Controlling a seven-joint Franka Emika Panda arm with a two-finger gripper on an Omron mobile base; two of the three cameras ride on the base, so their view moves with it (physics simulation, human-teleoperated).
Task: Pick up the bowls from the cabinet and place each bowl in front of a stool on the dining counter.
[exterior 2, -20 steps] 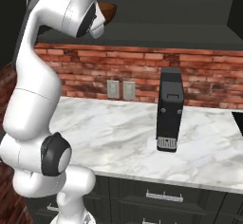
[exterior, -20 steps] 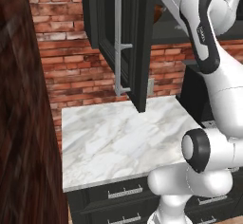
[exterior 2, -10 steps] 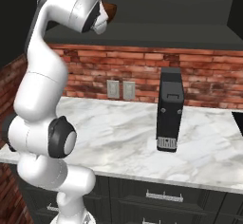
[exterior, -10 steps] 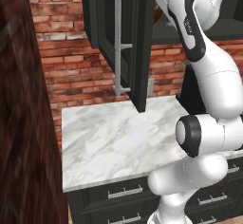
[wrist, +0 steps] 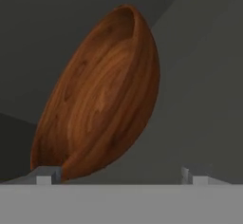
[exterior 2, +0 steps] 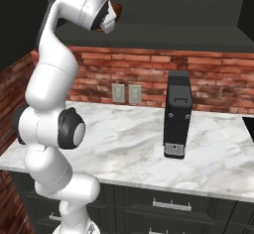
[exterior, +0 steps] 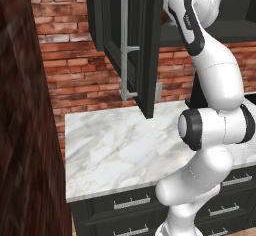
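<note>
The arm reaches up into the dark wall cabinet point(exterior: 200, 30), whose door point(exterior: 135, 45) stands swung open above the marble table point(exterior: 120, 150). In the hand view the wooden bowl point(wrist: 102, 99) sits close ahead inside the matte recess, seen rolled by the camera so that its grained hollow inside faces the lens and its rim runs up and away. The gripper point(wrist: 121, 174) stands fully open; one fingertip lies just at the bowl's lower edge, the other well clear to the side, and nothing is held. From the right base view a sliver of the brown bowl point(exterior 2: 115, 11) shows on the shelf just beyond the wrist.

Judgement: the step in hand is the approach to grasp. A sound grasp calls for the gripper to shift so that the rim falls between the fingers, one inside the bowl and one outside, then advance before closing. Closing from the present offset risks pushing the bowl deeper into the recess. The dark coffee machine point(exterior 2: 178, 114) stands on the table, clear of the arm.
</note>
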